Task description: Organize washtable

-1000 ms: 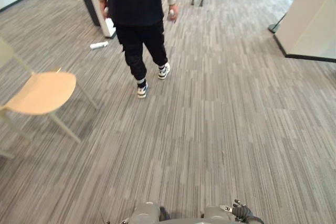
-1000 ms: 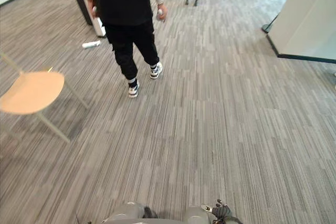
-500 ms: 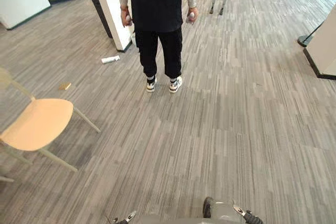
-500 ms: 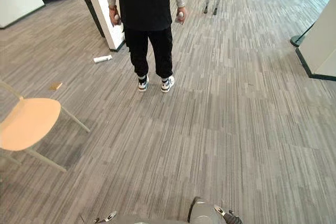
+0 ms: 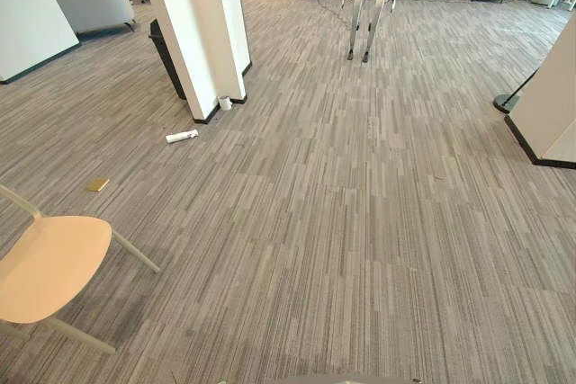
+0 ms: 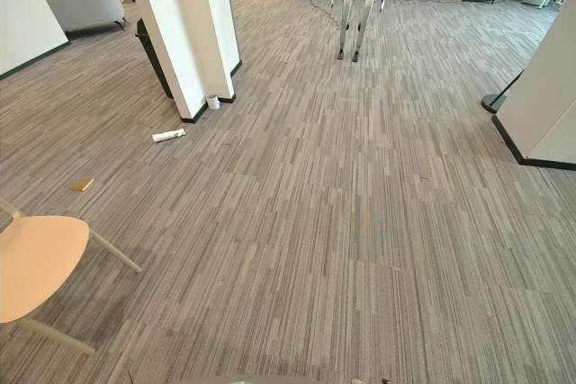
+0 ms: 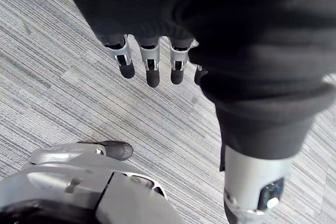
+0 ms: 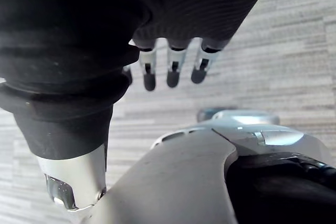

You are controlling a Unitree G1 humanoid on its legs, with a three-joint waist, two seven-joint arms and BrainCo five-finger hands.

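Observation:
My left hand point(image 7: 152, 69) hangs above grey striped carpet, its fingers straight and relaxed with nothing in them. My right hand point(image 8: 170, 72) hangs the same way over the carpet, fingers loose and holding nothing. On the floor ahead to the left lie a white tube point(image 5: 181, 136) and a small yellow-brown block point(image 5: 97, 184). A little white cup point(image 5: 224, 103) stands at the foot of a white pillar point(image 5: 193, 24).
A light wooden chair point(image 5: 49, 263) stands close at the left. A black bin point(image 5: 169, 56) sits behind the pillar. A white partition point(image 5: 551, 87) rises at the right. Far ahead stand a pair of silver legs point(image 5: 364, 24), sofas and shelves. Open carpet stretches ahead.
The whole picture has shifted as the camera moved. The person in black who stood just ahead is gone from view. The chair now sits lower left.

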